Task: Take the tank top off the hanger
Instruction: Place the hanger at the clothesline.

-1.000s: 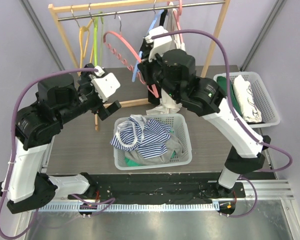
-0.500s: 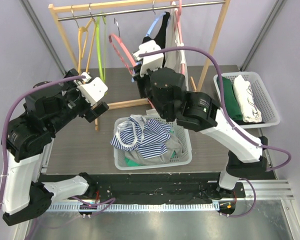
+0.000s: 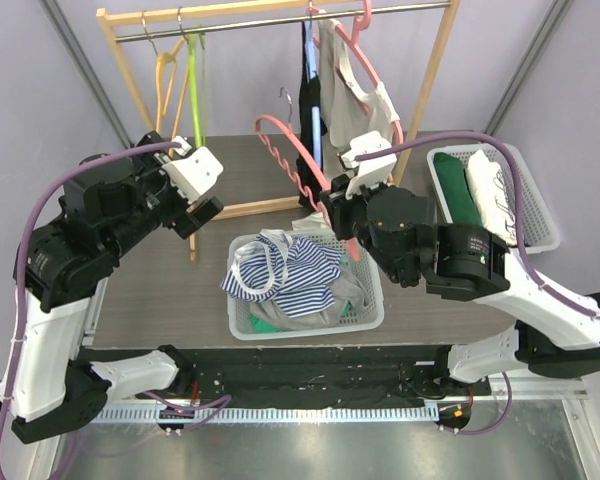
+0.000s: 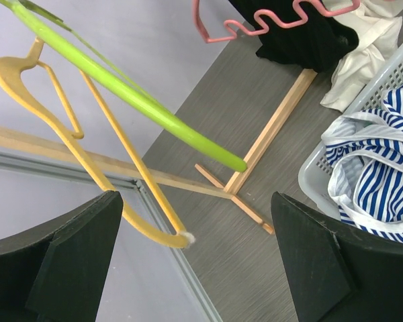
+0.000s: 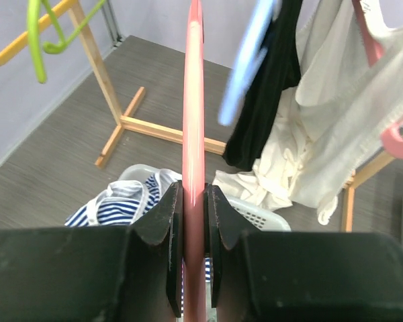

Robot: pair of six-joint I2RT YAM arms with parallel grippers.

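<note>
Pinching bare hanger [image 5: 193, 100] in right gripper [image 5: 193, 198], left gripper [image 4: 195, 201] spread wide and empty, tank top still on rail, so next: parking hanger safely.

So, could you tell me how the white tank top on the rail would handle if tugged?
Probably floppy: the tank top drapes in loose folds. Likely light, thin fabric. It may snag, since its straps hang over its hanger.
</note>
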